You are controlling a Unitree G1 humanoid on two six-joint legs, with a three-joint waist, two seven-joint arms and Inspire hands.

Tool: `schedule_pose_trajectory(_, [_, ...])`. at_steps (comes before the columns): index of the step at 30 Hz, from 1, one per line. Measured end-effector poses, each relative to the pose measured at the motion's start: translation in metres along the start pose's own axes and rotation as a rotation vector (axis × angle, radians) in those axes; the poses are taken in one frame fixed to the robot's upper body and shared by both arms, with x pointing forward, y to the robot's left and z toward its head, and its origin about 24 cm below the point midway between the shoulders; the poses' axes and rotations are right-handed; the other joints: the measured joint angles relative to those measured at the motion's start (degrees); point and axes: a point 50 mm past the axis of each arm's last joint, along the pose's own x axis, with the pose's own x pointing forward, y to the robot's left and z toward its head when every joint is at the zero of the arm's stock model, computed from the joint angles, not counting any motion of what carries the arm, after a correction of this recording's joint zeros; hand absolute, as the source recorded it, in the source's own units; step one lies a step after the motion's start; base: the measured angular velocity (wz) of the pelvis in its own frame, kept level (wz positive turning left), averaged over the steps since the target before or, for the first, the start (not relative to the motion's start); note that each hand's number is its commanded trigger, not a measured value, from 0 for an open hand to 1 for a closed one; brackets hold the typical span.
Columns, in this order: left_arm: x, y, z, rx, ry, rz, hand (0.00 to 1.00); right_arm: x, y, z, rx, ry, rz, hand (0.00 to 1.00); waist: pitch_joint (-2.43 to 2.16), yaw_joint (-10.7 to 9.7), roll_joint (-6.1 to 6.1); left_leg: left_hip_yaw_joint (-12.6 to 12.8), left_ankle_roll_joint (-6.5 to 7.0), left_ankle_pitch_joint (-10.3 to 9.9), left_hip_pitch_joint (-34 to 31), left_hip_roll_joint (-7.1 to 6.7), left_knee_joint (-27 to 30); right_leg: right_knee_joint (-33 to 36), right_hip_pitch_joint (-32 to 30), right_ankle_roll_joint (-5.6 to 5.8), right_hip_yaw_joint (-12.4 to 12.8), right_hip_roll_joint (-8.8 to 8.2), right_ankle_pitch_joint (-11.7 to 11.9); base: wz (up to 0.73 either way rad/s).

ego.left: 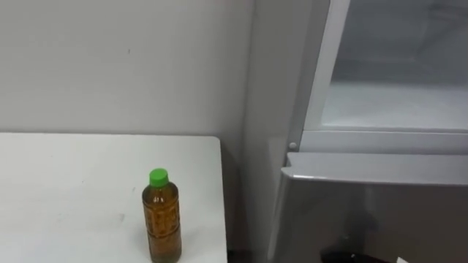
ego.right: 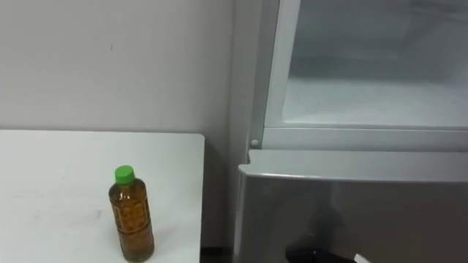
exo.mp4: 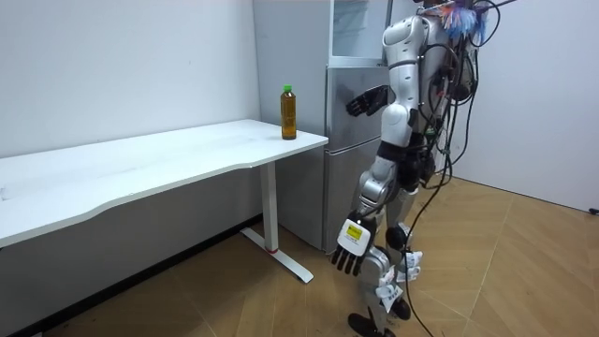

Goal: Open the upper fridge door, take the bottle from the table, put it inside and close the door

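My dark right hand point(ego.left: 349, 258), cut by the bottom edge; grey upper fridge compartment point(ego.left: 395, 106), cropped at right.

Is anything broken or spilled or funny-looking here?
No, nothing stands out. The bottle stands upright on the table near its corner, with its green cap on, and no drink shows on the tabletop around it. The upper fridge beside the table looks open.

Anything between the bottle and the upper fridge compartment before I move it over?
Nothing visible does. The bottle stands alone near the table edge beside the fridge, and the upper compartment looks open, its shelf in view. Only the gap between table and fridge lies between them.
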Motion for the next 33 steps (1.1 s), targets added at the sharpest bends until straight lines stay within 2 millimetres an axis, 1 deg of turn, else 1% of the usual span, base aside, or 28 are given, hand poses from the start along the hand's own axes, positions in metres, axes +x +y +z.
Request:
schedule_pose_trajectory(4, [0.0, -0.001, 0.0, 0.009, 0.001, 0.0, 0.0, 0.004, 0.001, 0.006, 0.003, -0.032, 0.033, 0.0, 0.0, 0.07, 0.08, -0.05, -0.3, 0.22, -0.07, 0.33, 0.06, -0.19, 0.06, -0.38, -0.1, 0.31, 0.21, 0.0])
schedule_pose_trajectory(9, [0.0, -0.001, 0.0, 0.014, 0.0, 0.006, 0.0, 0.012, 0.008, 0.012, 0.044, -0.092, 0.069, 0.0, -0.06, 0.11, 0.22, -0.15, -0.87, 0.76, -0.22, 0.68, 0.12, -0.31, 0.07, -0.99, -0.28, 0.64, 0.53, 0.0])
schedule_pose_trajectory(10, [0.0, -0.002, 0.0, 0.018, 0.002, 0.008, 0.0, 0.013, 0.009, 0.014, 0.052, -0.103, 0.073, 0.0, -0.12, 0.14, 0.42, -0.15, -0.9, 0.79, -0.22, 0.75, 0.14, -0.31, 0.07, -1.1, -0.28, 0.7, 0.59, 0.0])
schedule_pose_trajectory(11, [0.0, -0.003, 0.0, 0.024, 0.003, 0.005, 0.0, 0.014, 0.01, 0.014, 0.056, -0.107, 0.077, 0.0, -0.16, 0.24, 0.59, -0.23, -0.92, 0.81, -0.26, 0.76, 0.17, -0.32, 0.09, -1.14, -0.36, 0.71, 0.62, 0.0])
schedule_pose_trajectory(13, [0.0, -0.006, 0.0, 0.053, 0.008, -0.007, 0.0, 0.015, 0.013, 0.016, 0.07, -0.123, 0.082, 0.0, -0.43, 0.56, 1.17, -0.56, -0.94, 0.85, -0.44, 0.77, 0.37, -0.3, 0.09, -1.22, -0.53, 0.7, 0.67, 0.04])
schedule_pose_trajectory(16, [0.001, -0.006, 0.001, 0.071, 0.022, -0.008, 0.0, 0.018, 0.016, 0.018, 0.082, -0.139, 0.086, 0.0, -0.46, 0.63, 1.31, -0.78, -1.0, 1.03, -0.65, 0.81, 0.54, -0.28, 0.02, -1.33, -0.76, 0.7, 0.73, 0.03])
schedule_pose_trajectory(18, [0.002, -0.007, 0.005, 0.072, 0.026, -0.01, 0.0, 0.023, 0.018, 0.023, 0.08, -0.162, 0.105, 0.0, -0.47, 0.67, 1.34, -1.18, -1.04, 1.08, -1.09, 0.87, 0.87, -0.28, -0.08, -1.34, -1.08, 0.7, 0.74, 0.07])
schedule_pose_trajectory(21, [0.003, -0.008, 0.009, 0.078, 0.018, -0.01, 0.0, 0.028, 0.021, 0.03, 0.087, -0.197, 0.133, 0.0, -0.49, 1.61, 1.34, -1.35, -1.06, 1.17, -1.14, 0.89, 0.82, -0.13, -0.1, -1.44, -1.12, 0.73, 0.81, 0.0])
schedule_pose_trajectory(23, [0.003, -0.008, 0.01, 0.08, 0.018, -0.009, 0.0, 0.033, 0.024, 0.039, 0.101, -0.243, 0.167, 0.0, -0.52, 1.92, 1.36, -1.54, -1.07, 1.21, -1.2, 0.92, 0.87, -0.18, 0.04, -1.56, -1.4, 0.72, 0.88, 0.08])
schedule_pose_trajectory(25, [0.003, -0.008, 0.01, 0.086, 0.023, -0.009, 0.0, 0.041, 0.03, 0.056, 0.148, -0.344, 0.222, 0.0, -0.79, 1.96, 1.4, -1.67, -1.12, 1.3, -1.43, 0.98, 0.94, -0.37, 0.13, -1.62, -1.9, 0.69, 0.92, 0.14])
schedule_pose_trajectory(26, [0.003, -0.008, 0.01, 0.096, 0.027, -0.01, 0.0, 0.047, 0.036, 0.071, 0.189, -0.445, 0.265, 0.0, -1.17, 1.98, 1.53, -1.72, -1.14, 1.4, -1.53, 1.03, 1.13, -0.84, 0.36, -1.65, -2.3, 0.68, 1.04, 0.27])
schedule_pose_trajectory(27, [0.004, -0.008, 0.011, 0.099, 0.028, -0.011, 0.0, 0.051, 0.042, 0.087, 0.225, -0.545, 0.315, 0.0, -1.36, 1.95, 1.88, -1.89, -1.15, 1.47, -1.46, 1.07, 1.27, -1.67, 1.05, -1.61, -3.07, 0.67, 1.27, 0.33])
schedule_pose_trajectory(28, [0.004, -0.008, 0.011, 0.1, 0.03, -0.01, 0.0, 0.052, 0.044, 0.094, 0.242, -0.589, 0.338, 0.0, -1.53, 1.84, 1.98, -1.92, -1.14, 1.49, -1.33, 1.09, 1.28, -2.19, 1.25, -1.5, -3.43, 0.67, 1.36, 0.39])
schedule_pose_trajectory(29, [0.004, -0.008, 0.012, 0.099, 0.027, -0.01, 0.0, 0.052, 0.047, 0.105, 0.272, -0.665, 0.386, 0.0, -1.69, 2.45, 1.94, -1.85, -1.13, 1.51, -0.99, 1.07, 1.23, -2.69, 2.08, -1.33, -3.64, 0.67, 1.36, 0.36])
schedule_pose_trajectory(30, [0.004, -0.008, 0.014, 0.096, 0.017, -0.012, 0.0, 0.052, 0.05, 0.113, 0.3, -0.72, 0.427, 0.0, -1.72, 3.09, 1.85, -1.82, -1.13, 1.51, -0.61, 1.0, 1.15, -3.27, 2.94, -1.07, -3.88, 0.68, 1.27, 0.32])
schedule_pose_trajectory(31, [0.004, -0.009, 0.016, 0.095, 0.009, -0.013, 0.0, 0.052, 0.052, 0.115, 0.313, -0.737, 0.446, 0.0, -1.72, 3.35, 1.76, -1.83, -1.12, 1.5, -0.54, 0.95, 1.1, -3.34, 3.15, -0.95, -4.1, 0.6, 1.19, 0.26])
schedule_pose_trajectory(33, [0.003, -0.009, 0.015, 0.094, 0.009, -0.013, 0.0, 0.053, 0.06, 0.118, 0.355, -0.762, 0.503, 0.0, -1.53, 3.64, 1.44, -1.87, -1.02, 1.45, -0.35, 0.8, 0.95, -4.21, 4.09, -0.6, -4.89, 0.43, 1.18, 0.22])
